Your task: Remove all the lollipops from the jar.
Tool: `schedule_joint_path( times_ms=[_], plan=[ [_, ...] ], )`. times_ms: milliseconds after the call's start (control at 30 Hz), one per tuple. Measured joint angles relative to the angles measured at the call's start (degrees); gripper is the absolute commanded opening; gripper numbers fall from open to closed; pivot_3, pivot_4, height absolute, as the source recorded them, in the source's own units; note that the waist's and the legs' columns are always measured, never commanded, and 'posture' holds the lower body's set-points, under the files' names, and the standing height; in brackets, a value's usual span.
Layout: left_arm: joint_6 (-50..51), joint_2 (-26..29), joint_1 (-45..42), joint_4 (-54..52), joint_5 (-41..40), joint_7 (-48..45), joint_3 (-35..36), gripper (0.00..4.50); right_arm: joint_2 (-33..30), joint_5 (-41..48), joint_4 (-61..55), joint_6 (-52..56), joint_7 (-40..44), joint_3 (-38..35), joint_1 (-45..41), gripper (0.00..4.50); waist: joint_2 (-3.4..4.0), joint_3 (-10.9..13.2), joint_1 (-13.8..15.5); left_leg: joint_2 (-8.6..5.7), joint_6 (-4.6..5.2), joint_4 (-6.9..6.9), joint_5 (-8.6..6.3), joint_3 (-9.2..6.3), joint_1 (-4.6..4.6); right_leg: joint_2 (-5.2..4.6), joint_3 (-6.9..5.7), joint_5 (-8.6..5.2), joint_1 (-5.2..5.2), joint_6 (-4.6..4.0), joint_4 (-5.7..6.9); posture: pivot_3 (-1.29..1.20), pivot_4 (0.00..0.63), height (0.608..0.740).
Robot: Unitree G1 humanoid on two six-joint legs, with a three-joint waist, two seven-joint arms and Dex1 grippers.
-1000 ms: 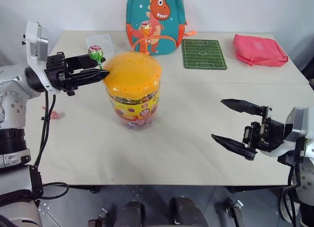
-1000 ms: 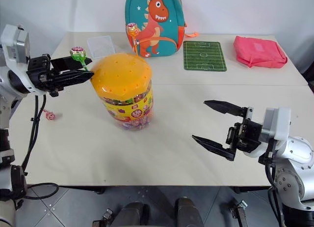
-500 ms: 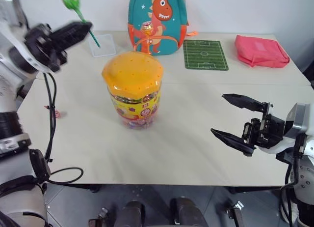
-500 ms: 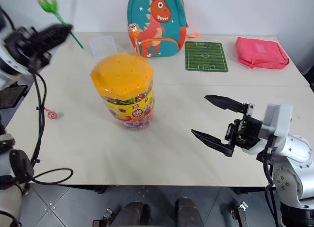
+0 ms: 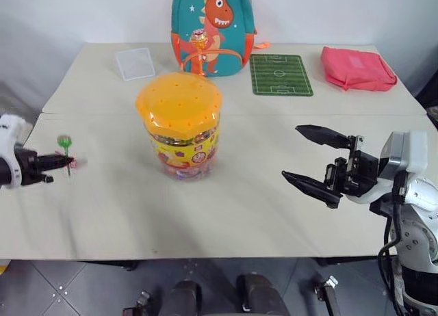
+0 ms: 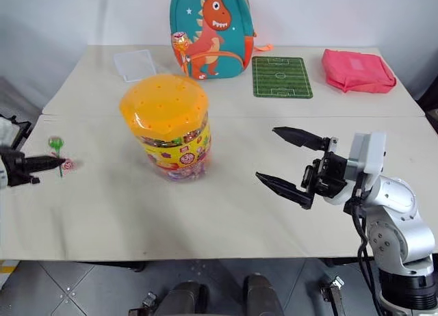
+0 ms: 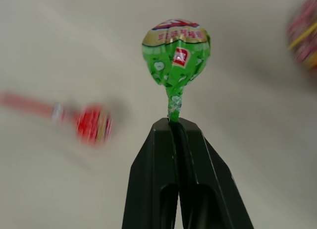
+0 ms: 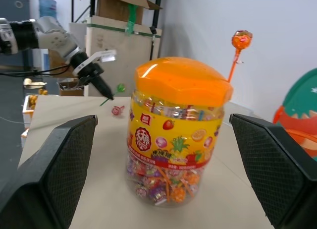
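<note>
The left hand (image 7: 176, 121) pinches the green lollipop (image 7: 176, 48) by its stick, mostly hidden; a blurred red lollipop (image 7: 93, 124) lies beside. The right hand (image 5: 309, 156) gapes wide near the jar (image 5: 181, 124).

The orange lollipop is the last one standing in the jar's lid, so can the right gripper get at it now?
Probably yes. The right gripper is open and empty, facing the jar; the orange lollipop stands at the lid's far edge with nothing between.
</note>
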Motion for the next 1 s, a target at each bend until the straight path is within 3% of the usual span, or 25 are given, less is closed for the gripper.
schedule_joint_path(
  times_ms=[133, 333, 467, 600, 800, 1000],
  plan=[
    [2.0, -1.2, 9.5, -7.2, -0.1, 0.4, 1.7, 0.06, 0.2, -0.6, 1.4, 0.5, 0.1, 1.2, -1.0, 4.50, 0.05, 0.0, 0.5, -0.01, 0.01, -0.03, -0.01, 0.01, 0.01, 0.00, 0.02, 0.00, -0.02, 0.00, -0.04, 0.00, 0.150, 0.740],
    [-0.5, -5.8, 13.1, -8.6, 0.2, 2.4, 3.3, 0.06, 0.2, -1.0, 1.6, 1.4, 0.4, 1.4, -1.4, 4.50, 0.12, 0.0, 0.8, -0.01, 0.01, -0.03, -0.01, 0.03, 0.02, 0.01, 0.02, 0.00, -0.01, 0.00, -0.05, 0.00, 0.150, 0.740],
    [-3.3, -8.3, 13.8, -9.9, -0.1, 1.9, 4.2, 0.93, 0.2, -1.0, 1.6, 1.4, 1.0, 1.4, -1.3, 4.50, 0.12, 0.0, 0.9, 0.00, 0.01, -0.03, -0.01, 0.03, 0.03, 0.01, 0.00, 0.00, -0.01, 0.00, -0.05, 0.00, 0.150, 0.740],
    [-6.8, -9.4, 14.7, -10.5, -0.8, 1.0, 8.5, 2.15, -0.9, -0.9, 2.0, 4.6, -0.4, 1.4, -1.1, 4.50, 0.08, 0.0, 0.9, 0.00, 0.01, -0.03, -0.01, 0.03, 0.02, 0.02, -0.01, 0.00, -0.02, 0.00, -0.06, 0.00, 0.150, 0.740],
    [-13.4, -9.8, 17.3, -12.2, -3.2, -3.8, 19.7, 2.15, -2.4, 0.3, 4.3, 12.7, -5.6, 0.9, -2.0, 4.50, 0.16, 0.0, 0.6, 0.02, 0.00, -0.09, -0.01, 0.04, 0.02, 0.02, 0.00, 0.00, -0.01, -0.01, -0.19, 0.00, 0.150, 0.740],
    [-15.1, -21.1, 20.7, -21.5, -14.9, -6.0, 31.9, 2.15, -3.9, 4.5, 7.3, 21.5, -9.6, 0.4, -11.1, 4.50, 0.05, 0.0, 0.3, 0.11, 0.05, -0.05, -0.04, 0.09, 0.00, 0.03, -0.08, 0.02, 0.04, -0.03, -0.31, 0.00, 0.150, 0.740]
  ],
)
